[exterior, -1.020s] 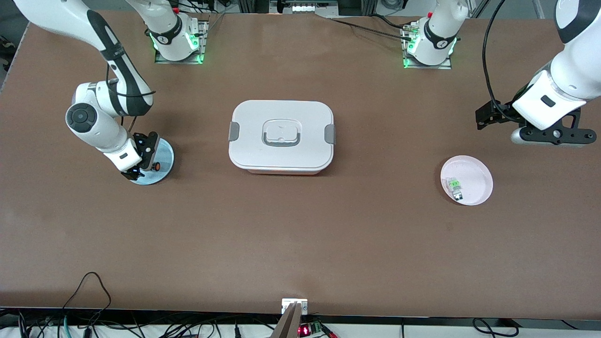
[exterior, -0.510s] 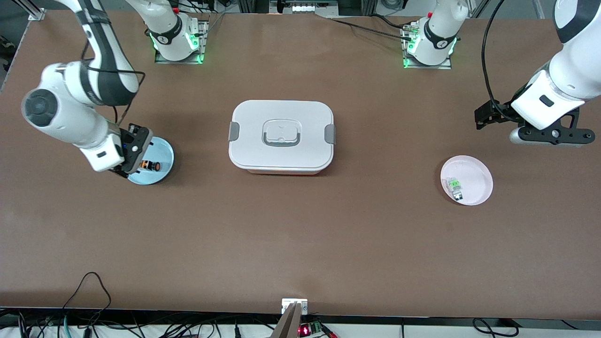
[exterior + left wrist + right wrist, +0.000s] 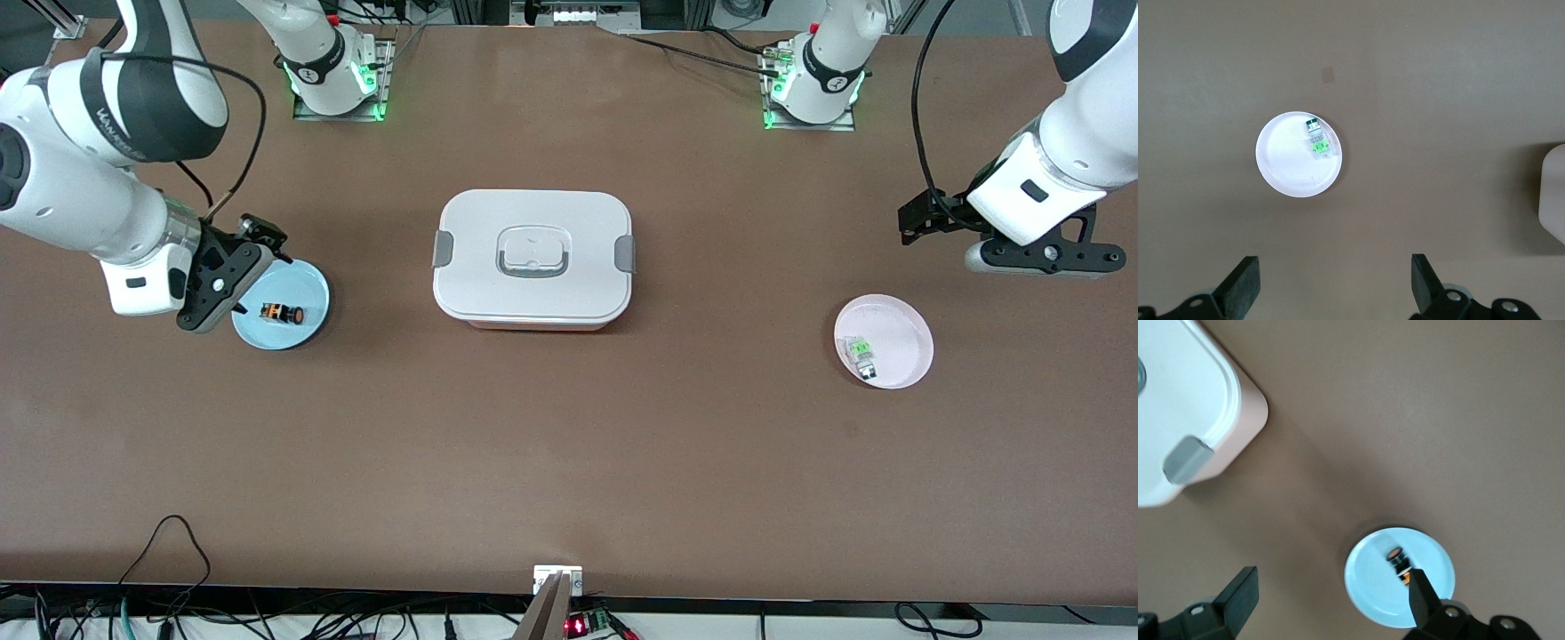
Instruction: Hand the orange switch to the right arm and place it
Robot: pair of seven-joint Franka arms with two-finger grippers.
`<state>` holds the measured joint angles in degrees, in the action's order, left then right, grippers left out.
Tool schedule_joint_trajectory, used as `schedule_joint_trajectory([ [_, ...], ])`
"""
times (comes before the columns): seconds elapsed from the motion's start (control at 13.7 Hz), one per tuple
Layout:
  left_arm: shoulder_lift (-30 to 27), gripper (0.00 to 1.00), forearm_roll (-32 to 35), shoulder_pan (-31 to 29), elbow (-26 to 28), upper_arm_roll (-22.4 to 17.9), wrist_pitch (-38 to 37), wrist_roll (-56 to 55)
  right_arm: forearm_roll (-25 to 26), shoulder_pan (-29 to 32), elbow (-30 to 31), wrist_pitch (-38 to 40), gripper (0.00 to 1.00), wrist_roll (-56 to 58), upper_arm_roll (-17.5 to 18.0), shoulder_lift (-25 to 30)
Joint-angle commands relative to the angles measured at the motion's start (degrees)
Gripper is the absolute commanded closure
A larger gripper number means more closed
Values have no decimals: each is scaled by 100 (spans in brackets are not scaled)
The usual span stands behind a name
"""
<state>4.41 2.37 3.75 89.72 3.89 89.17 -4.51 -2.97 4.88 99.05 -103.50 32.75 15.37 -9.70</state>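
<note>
You can see the orange switch [image 3: 282, 313] lying on the blue plate [image 3: 307, 327]. Your right gripper [image 3: 233, 267] hangs wide open and empty over the plate's edge, and the left gripper [image 3: 1005, 240], also wide open and empty, waits above the table near the pink plate [image 3: 907, 324].

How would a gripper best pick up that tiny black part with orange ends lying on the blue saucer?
Probably straight down from above, fingers closing across the black middle of the tiny black part with orange ends. It lies flat on the shallow blue saucer, whose raised rim hinders a sideways approach.

Count of things on the table

Two saucers, one blue [image 3: 307, 311] and one pink [image 3: 907, 333]; two small parts, one orange switch [image 3: 281, 313] and one green-topped part [image 3: 861, 352]; one lidded box [image 3: 532, 259].
</note>
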Motion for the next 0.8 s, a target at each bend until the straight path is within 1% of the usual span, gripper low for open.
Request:
schedule_joint_trajectory([
  [0.0, 60, 0, 124, 30, -165, 24, -128, -77, 25, -180, -245, 391, 0, -1827, -192, 170],
  [0.15, 60, 0, 124, 30, -165, 24, -128, -77, 34, -172, -456, 471, 0, -3146, -227, 232],
  [0.22, 60, 0, 124, 38, -165, 24, -128, -77, 155, -154, -526, 532, 0, -3517, -271, 276],
  [0.36, 60, 0, 124, 38, -165, 24, -128, -77, 681, -136, -580, 865, 0, -3688, -280, 346],
  [0.44, 60, 0, 124, 38, -165, 24, -128, -77, 849, -110, -571, 875, 0, -3679, -376, 373],
  [0.58, 60, 0, 124, 38, -165, 24, -154, -77, 895, -101, -597, 884, 0, -3653, -727, 364],
  [0.73, 60, 0, 124, 47, -165, 24, -181, -77, 991, -92, -668, 911, 0, -3723, -904, 320],
])
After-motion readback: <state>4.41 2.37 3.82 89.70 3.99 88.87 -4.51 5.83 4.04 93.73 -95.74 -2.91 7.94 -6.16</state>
